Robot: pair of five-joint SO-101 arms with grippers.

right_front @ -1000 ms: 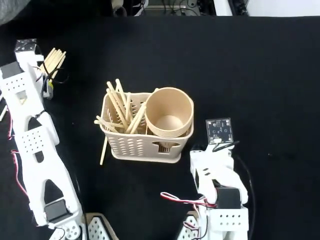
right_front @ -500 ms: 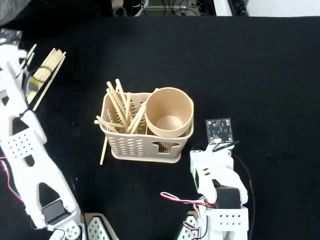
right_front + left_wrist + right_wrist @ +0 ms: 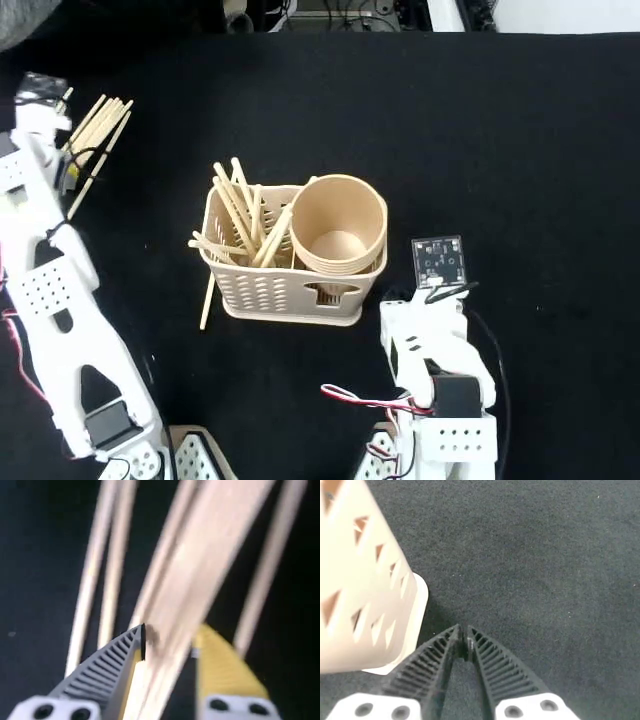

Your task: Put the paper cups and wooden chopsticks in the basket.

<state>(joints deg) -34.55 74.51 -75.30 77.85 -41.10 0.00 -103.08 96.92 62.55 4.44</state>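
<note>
A cream slotted basket (image 3: 285, 295) stands mid-table with stacked paper cups (image 3: 338, 225) in its right half and several wooden chopsticks (image 3: 240, 215) leaning in its left half. One chopstick (image 3: 207, 300) lies on the cloth against the basket's left side. At the far left, my left gripper (image 3: 167, 645) is closing on a bundle of wooden chopsticks (image 3: 200, 570), which fans out past the arm's tip (image 3: 97, 125). My right gripper (image 3: 465, 635) is shut and empty, low over the cloth just off the basket's corner (image 3: 365, 595).
Black cloth covers the table (image 3: 500, 150). The right arm's body (image 3: 437, 370) sits at the front, just right of the basket. The left arm (image 3: 60, 300) runs along the table's left edge. Cables and equipment line the back edge.
The left arm swung toward the left edge and partly back, but the chopstick bundle stayed nearly in place. The right arm and basket have not moved.
</note>
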